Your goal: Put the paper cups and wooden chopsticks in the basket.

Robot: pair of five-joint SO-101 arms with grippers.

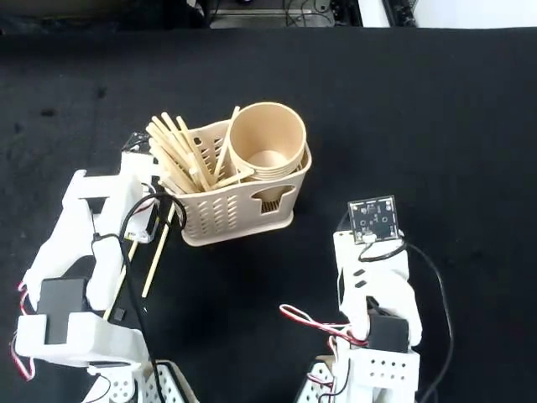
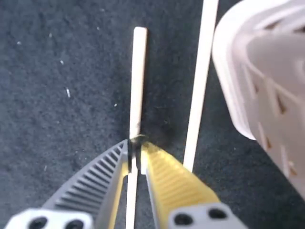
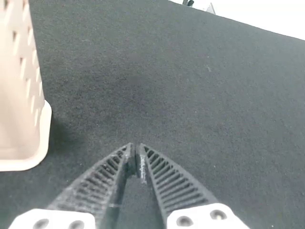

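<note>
The cream basket (image 1: 239,214) holds several wooden chopsticks (image 1: 180,155) and stacked paper cups (image 1: 267,138). Two more chopsticks lie on the black cloth just left of it. My left gripper (image 2: 135,149) is shut on one of them, a pale chopstick (image 2: 138,71), low over the cloth. The second chopstick (image 2: 200,86) lies parallel, between the held one and the basket wall (image 2: 257,81). In the high view the left arm (image 1: 109,210) stands over these sticks (image 1: 158,256). My right gripper (image 3: 136,155) is shut on nothing, above bare cloth to the right of the basket (image 3: 19,95).
The right arm (image 1: 373,277) sits folded at the lower right. Black cloth covers the whole table. Cables and equipment run along the far edge (image 1: 277,13).
</note>
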